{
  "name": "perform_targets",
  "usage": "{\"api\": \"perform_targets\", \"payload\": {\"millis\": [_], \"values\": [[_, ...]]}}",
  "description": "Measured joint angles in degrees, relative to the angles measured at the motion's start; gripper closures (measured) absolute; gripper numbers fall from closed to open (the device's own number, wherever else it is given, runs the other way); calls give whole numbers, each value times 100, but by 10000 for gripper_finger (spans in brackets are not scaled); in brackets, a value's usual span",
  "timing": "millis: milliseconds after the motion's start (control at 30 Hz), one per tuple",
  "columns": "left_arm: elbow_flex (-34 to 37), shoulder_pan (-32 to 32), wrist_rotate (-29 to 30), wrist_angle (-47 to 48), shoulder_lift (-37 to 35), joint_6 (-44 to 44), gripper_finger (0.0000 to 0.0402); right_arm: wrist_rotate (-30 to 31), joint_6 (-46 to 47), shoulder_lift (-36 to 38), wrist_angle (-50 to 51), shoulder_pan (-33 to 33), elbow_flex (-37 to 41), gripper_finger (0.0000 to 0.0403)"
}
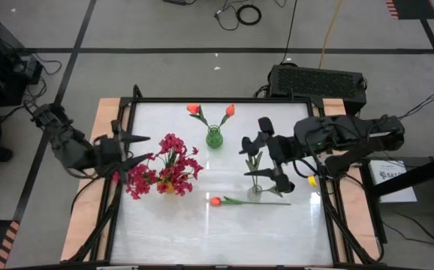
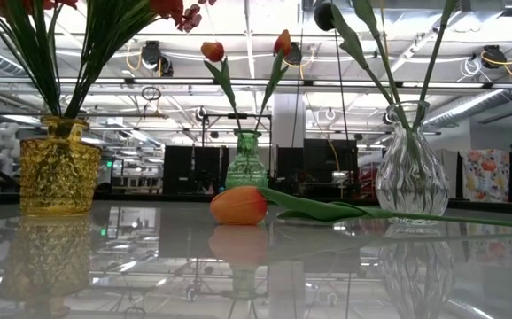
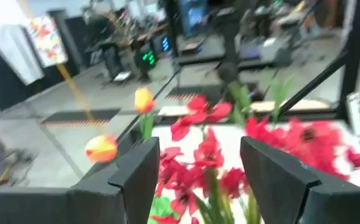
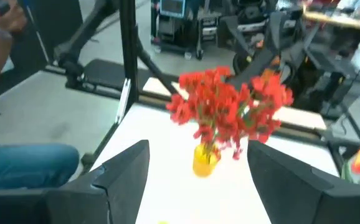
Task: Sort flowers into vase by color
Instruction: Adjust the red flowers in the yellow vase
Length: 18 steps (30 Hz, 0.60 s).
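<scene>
— Start with the jaws. What do you make of the right gripper (image 1: pixel 271 159)?

— Its two fingers stand spread with nothing between them. It hangs over the clear glass vase (image 2: pixel 413 170) on the right side of the table, where the black blooms (image 1: pixel 265 124) sit on their green stems.

— And the left gripper (image 1: pixel 133 148)?

— Spread wide too, and empty. It sits at the left edge of the table, right up against the crimson-pink sprays (image 1: pixel 166 166), with the fingers pointing into the bunch.

— Those sprays, are they in something?

— In the yellow vase (image 2: pixel 59 167), a knobbly amber glass one, towards the left of the table.

— Where are the orange ones?

— Two tulip buds (image 1: pixel 193 109) stand in the green vase (image 1: pixel 214 138) at the back, middle of the table — each leaning outward. A third, the loose tulip (image 1: pixel 216 200), lies flat on the white table (image 1: pixel 224 240) in front, its stem running toward the right, just ahead of the clear vase.

— Anyone about?

— From the right wrist camera you catch a person's leg in jeans (image 4: pixel 24 162) beyond the table's edge.
</scene>
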State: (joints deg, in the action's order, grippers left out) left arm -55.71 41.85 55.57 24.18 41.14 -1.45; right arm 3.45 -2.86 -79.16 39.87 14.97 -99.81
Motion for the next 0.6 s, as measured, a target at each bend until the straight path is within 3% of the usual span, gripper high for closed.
{"api": "perform_targets", "payload": {"millis": [200, 400, 600], "values": [[-102, -703, -889, 709, 239, 834, 172, 425, 245, 64, 532, 221, 0, 140], [-102, -1275, -1601, 909, 528, 1062, 172, 433, 285, 64, 634, 458, 0, 140], [-102, -1537, -1805, 898, 874, 1019, 190, 432, 261, 64, 633, 651, 0, 140]]}}
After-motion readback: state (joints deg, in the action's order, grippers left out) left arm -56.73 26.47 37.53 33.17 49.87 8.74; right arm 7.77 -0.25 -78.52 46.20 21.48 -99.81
